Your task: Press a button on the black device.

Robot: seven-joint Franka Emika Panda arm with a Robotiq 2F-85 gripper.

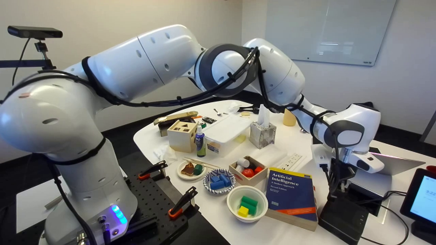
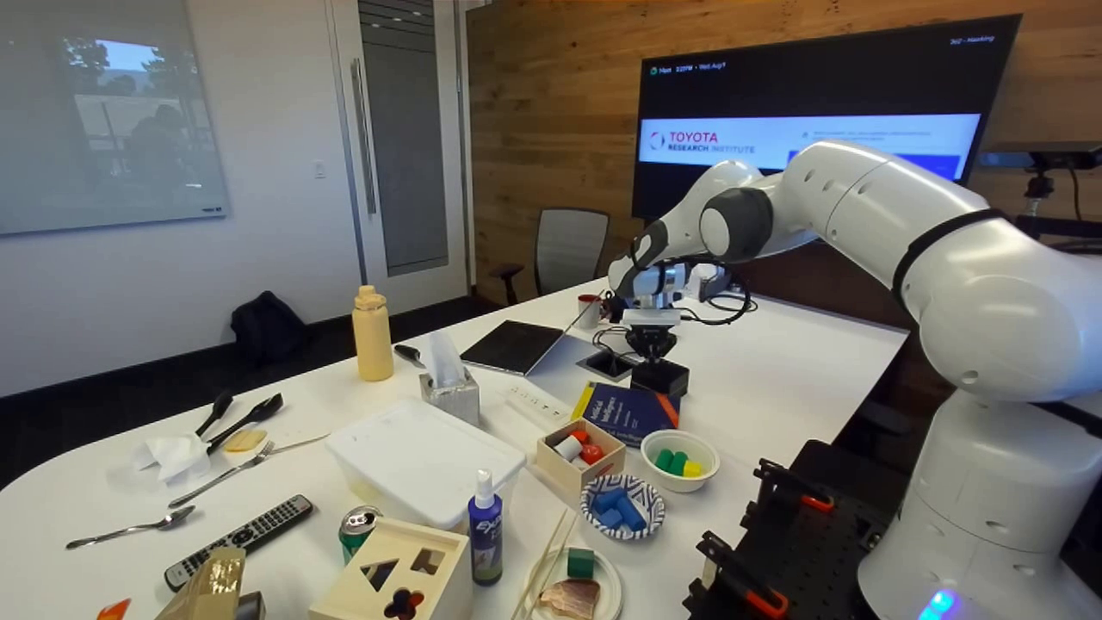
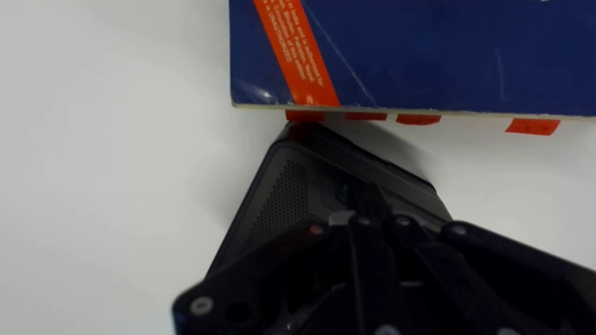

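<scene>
The black device (image 1: 344, 217) is a low boxy unit on the white table beside the blue book, and it also shows in an exterior view (image 2: 661, 379). In the wrist view the device (image 3: 279, 204) has a dotted grille and a small round greenish button (image 3: 342, 191). My gripper (image 1: 332, 196) points down over the device, and it shows above it in an exterior view (image 2: 652, 357). In the wrist view the fingertips (image 3: 370, 193) are together, with nothing between them, beside the greenish button. They partly cover the device's top. I cannot tell whether they touch it.
The blue book (image 1: 291, 194) lies against one end of the device. A grey laptop (image 1: 374, 178) stands behind the gripper. A lit tablet (image 1: 420, 200) and cables (image 1: 391, 194) are near the device. A white bowl (image 1: 247, 204) with blocks stands by the book.
</scene>
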